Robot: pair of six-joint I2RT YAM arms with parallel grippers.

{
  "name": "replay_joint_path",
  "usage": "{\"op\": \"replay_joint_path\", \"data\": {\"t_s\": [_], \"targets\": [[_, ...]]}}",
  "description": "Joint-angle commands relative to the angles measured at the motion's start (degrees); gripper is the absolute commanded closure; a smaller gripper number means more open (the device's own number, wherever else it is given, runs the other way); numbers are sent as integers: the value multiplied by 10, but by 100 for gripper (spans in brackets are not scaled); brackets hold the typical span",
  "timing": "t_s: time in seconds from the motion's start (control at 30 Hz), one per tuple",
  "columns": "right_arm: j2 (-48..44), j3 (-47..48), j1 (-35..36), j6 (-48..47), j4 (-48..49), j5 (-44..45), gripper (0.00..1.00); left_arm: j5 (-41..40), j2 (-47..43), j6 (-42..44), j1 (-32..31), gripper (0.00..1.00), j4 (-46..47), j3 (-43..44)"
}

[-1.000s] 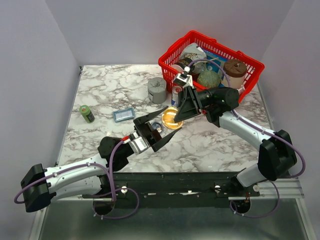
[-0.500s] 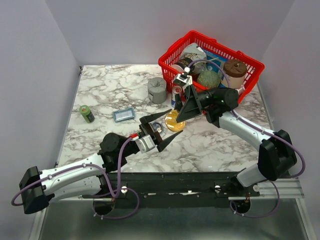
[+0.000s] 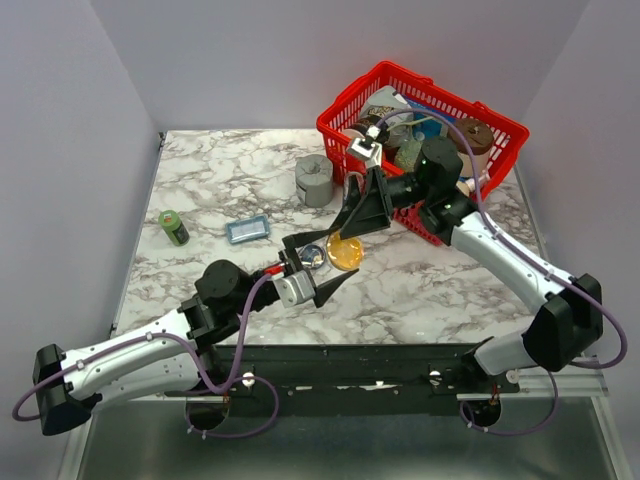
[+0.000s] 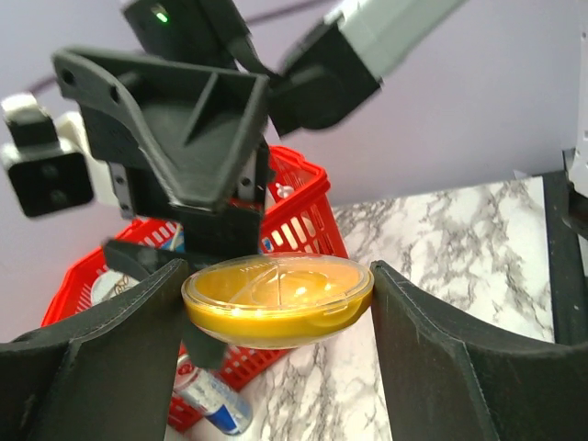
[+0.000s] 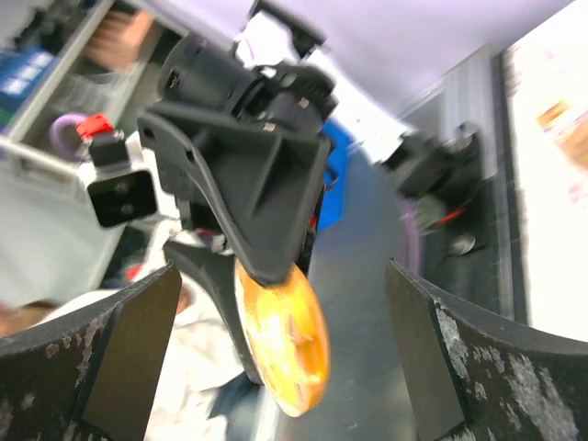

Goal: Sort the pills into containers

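The translucent orange container [image 3: 345, 253] hangs above the marble table, pinched at its rim by my left gripper [image 3: 347, 253]. In the left wrist view both fingers of that gripper [image 4: 277, 308] press the orange dish [image 4: 276, 299] from either side. My right gripper [image 3: 356, 224] stands wide open just beyond it. In the right wrist view the orange dish [image 5: 287, 347] floats between the spread fingers of the right gripper [image 5: 280, 354] without touching them. The silvery container [image 3: 312, 256] lies on the table, half hidden under my left fingers. No pills show in any view.
A red wire basket [image 3: 402, 84] full of items stands at the back right. A grey squat cylinder [image 3: 314, 180] and a drink can [image 3: 352, 186] sit in front of it. A blue packet [image 3: 247, 229] and a green bottle [image 3: 173, 227] lie at the left.
My right gripper has opened wide, let go of the orange dish and drawn back a little. The left gripper keeps the dish and has shifted it slightly nearer.
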Motion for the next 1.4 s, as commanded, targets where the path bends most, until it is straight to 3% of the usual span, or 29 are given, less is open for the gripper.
{"op": "replay_joint_path", "data": {"t_s": [0.0, 0.13, 0.17, 0.37, 0.8, 1.2, 1.37], "targets": [[-24, 58, -11, -226, -246, 38, 0, 19, -12, 16, 1, 50, -93, 33], [-15, 125, -6, -388, -482, 161, 0, 9, -6, 28, 0, 50, -145, 46], [-14, 137, -6, -424, -505, 178, 0, 7, -5, 30, 0, 50, -151, 48], [-7, 176, 9, -442, -622, 340, 0, -17, 14, 51, 1, 50, -186, 67], [-74, 149, 28, -409, -602, 370, 0, -77, 41, 60, 1, 50, -203, 77], [-83, 96, 31, -362, -576, 333, 0, -99, 31, 54, 4, 50, -186, 67], [-74, 107, 59, -357, -578, 361, 0, -99, 44, 55, 4, 50, -181, 72]]}}
